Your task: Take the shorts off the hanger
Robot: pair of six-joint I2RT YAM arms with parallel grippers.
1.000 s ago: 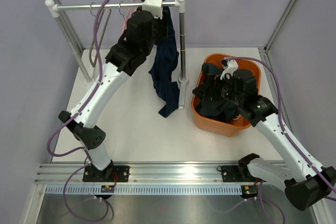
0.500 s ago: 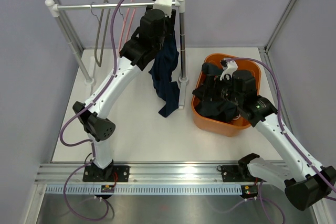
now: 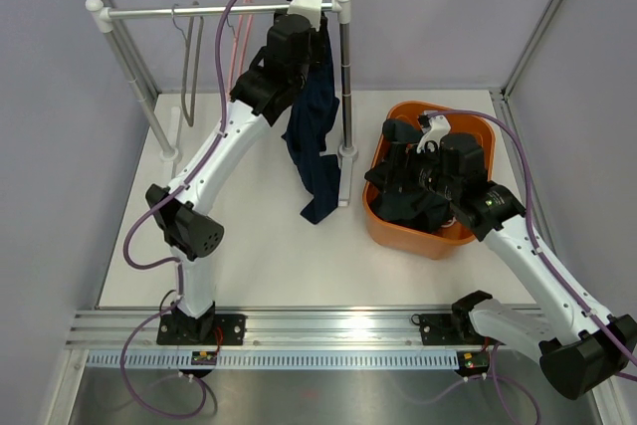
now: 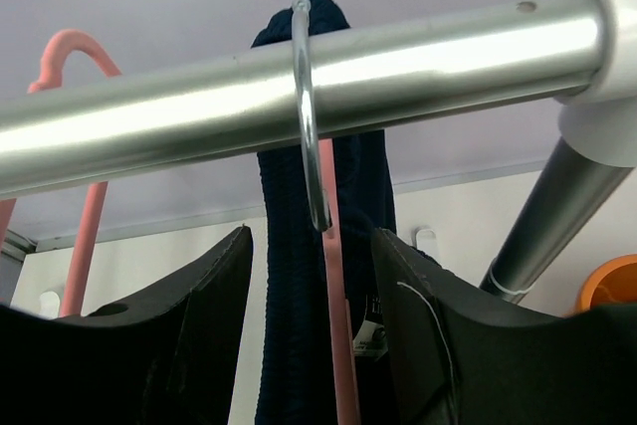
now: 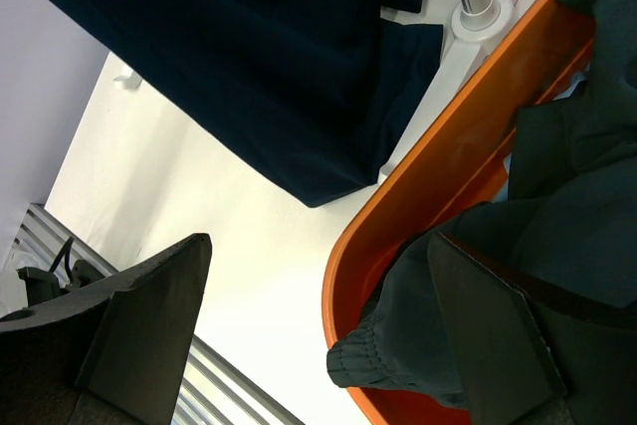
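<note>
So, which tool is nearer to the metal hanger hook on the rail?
Left. The left tool sits just below the hook, one finger on each side. The right tool hangs open over the orange bin, far off.

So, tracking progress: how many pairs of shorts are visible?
2: dark navy cloth shorts hanging at the right end of the metal rail, and charcoal cloth shorts heaped in the orange plastic tub; others may hide underneath.

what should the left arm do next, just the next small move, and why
Probably close the left fingers on the pink hanger neck just below the metal hook. They stand apart on either side of it under the rail, and the navy shorts hang from that hanger, so a grip comes before lifting it off.
</note>
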